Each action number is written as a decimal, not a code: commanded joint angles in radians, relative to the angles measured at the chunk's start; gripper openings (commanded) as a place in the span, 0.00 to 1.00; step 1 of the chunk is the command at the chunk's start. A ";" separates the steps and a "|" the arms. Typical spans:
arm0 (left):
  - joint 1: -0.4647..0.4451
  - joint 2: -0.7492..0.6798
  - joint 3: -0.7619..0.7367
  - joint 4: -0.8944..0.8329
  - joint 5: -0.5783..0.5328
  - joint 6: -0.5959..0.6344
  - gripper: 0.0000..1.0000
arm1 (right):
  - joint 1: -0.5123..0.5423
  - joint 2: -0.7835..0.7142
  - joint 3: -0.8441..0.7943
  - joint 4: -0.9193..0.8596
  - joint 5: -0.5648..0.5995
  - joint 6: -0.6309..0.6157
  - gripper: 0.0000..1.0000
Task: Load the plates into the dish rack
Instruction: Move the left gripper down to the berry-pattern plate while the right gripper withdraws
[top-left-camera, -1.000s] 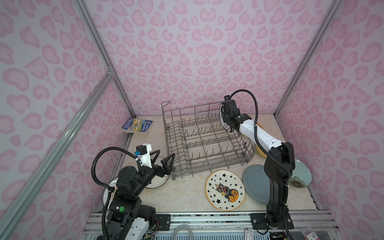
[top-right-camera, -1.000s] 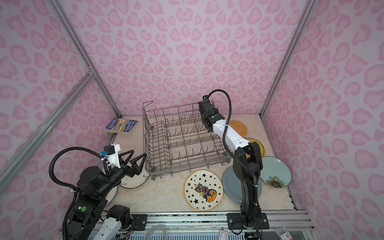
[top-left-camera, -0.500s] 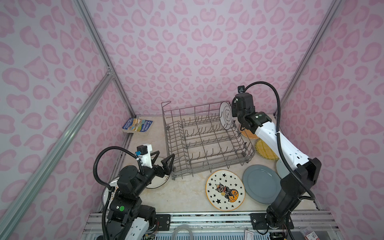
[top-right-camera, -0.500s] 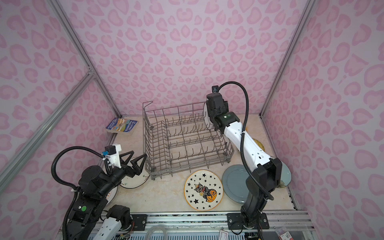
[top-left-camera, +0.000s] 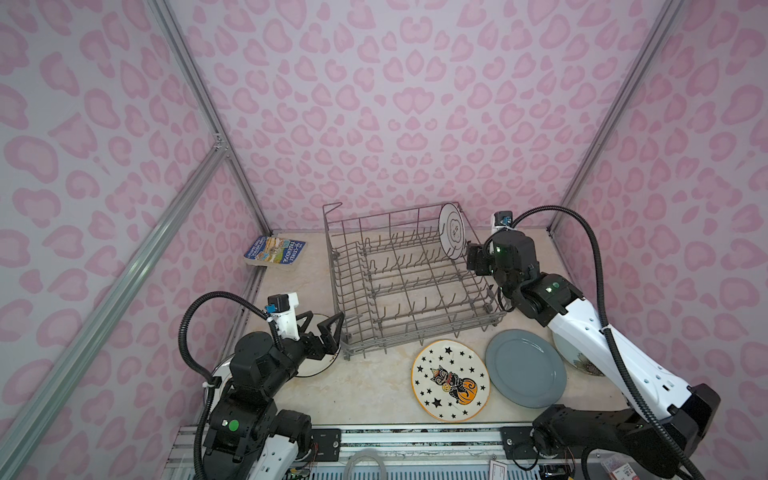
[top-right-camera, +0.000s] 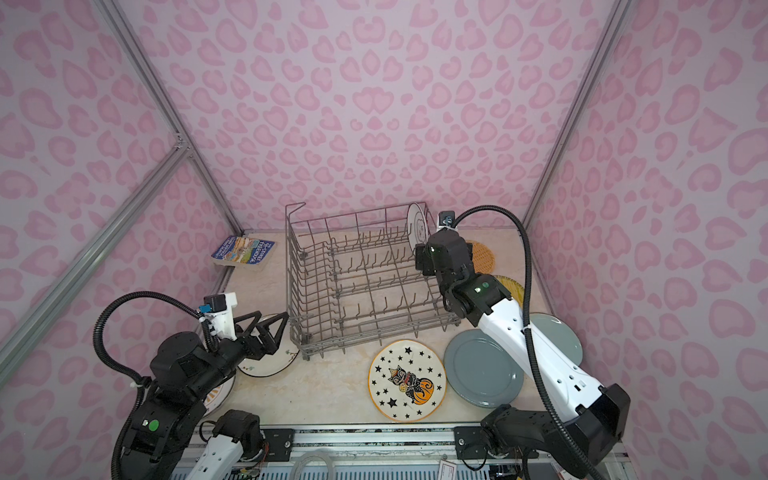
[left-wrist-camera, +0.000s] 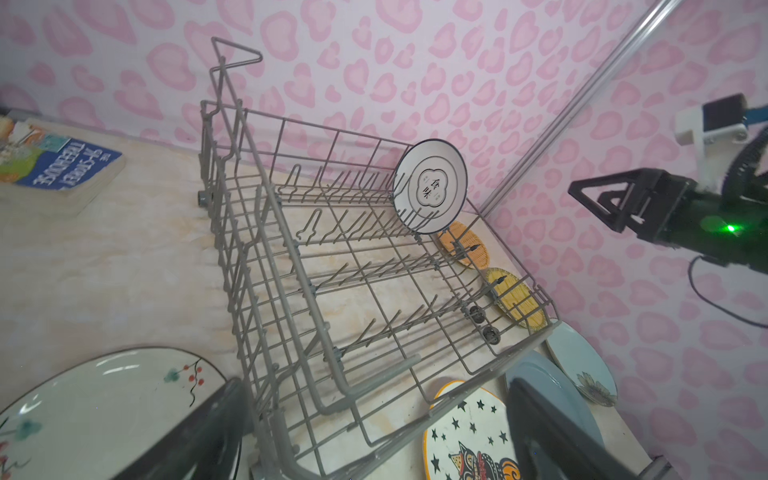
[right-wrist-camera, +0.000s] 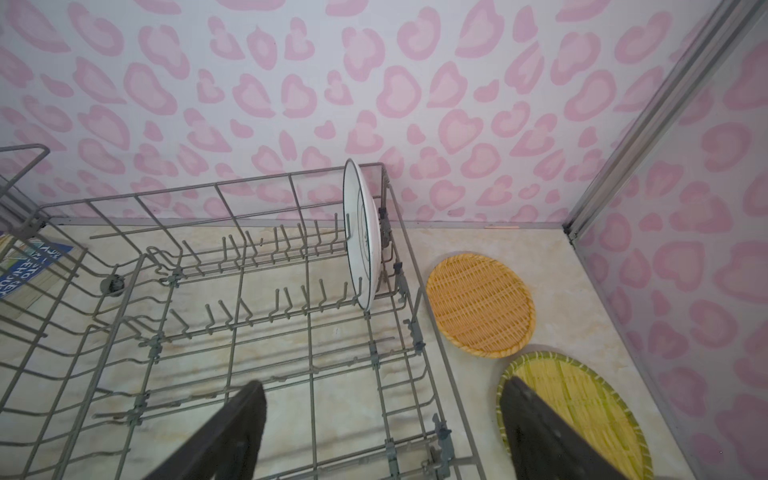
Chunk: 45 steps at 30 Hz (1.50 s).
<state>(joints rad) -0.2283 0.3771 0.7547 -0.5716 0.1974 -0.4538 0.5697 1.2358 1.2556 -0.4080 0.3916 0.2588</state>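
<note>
Book (top-left-camera: 274, 252) lies at 10 o'clock from the rack (top-left-camera: 338, 282). Left gripper (top-left-camera: 326, 318) hovers at 8 o'clock, fingers spread, over a flat white plate (left-wrist-camera: 95, 411). One black-rimmed plate (top-left-camera: 452, 231) stands on edge in the rack's 1 o'clock corner. Cat plate (top-left-camera: 451, 386) and grey plate (top-left-camera: 525, 368) lie at 5 o'clock. Right gripper (right-wrist-camera: 382, 384), spread and empty, hangs at 3 o'clock.

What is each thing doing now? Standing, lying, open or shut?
Dish rack: upright, holding one plate.
Black-rimmed plate: standing on edge in the rack.
Cat plate: lying flat.
Grey-blue plate: lying flat.
Pale blue-green plate: lying flat.
Orange woven plate: lying flat.
Yellow woven plate: lying flat.
Flowered plate: lying flat.
Book: closed.
Left gripper: open, empty.
Right gripper: open, empty.
</note>
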 joint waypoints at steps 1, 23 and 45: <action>0.000 -0.013 0.037 -0.175 -0.103 -0.109 0.99 | 0.014 -0.042 -0.069 0.071 -0.075 0.036 0.91; 0.017 0.040 -0.139 -0.424 -0.160 -0.692 0.97 | 0.136 -0.288 -0.292 0.075 -0.245 0.097 0.98; 0.029 0.163 -0.473 -0.043 -0.256 -1.103 0.77 | 0.164 -0.355 -0.307 0.068 -0.318 0.102 0.98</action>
<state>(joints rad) -0.2005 0.5316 0.2939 -0.7055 -0.0036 -1.4837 0.7311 0.8825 0.9421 -0.3565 0.0776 0.3557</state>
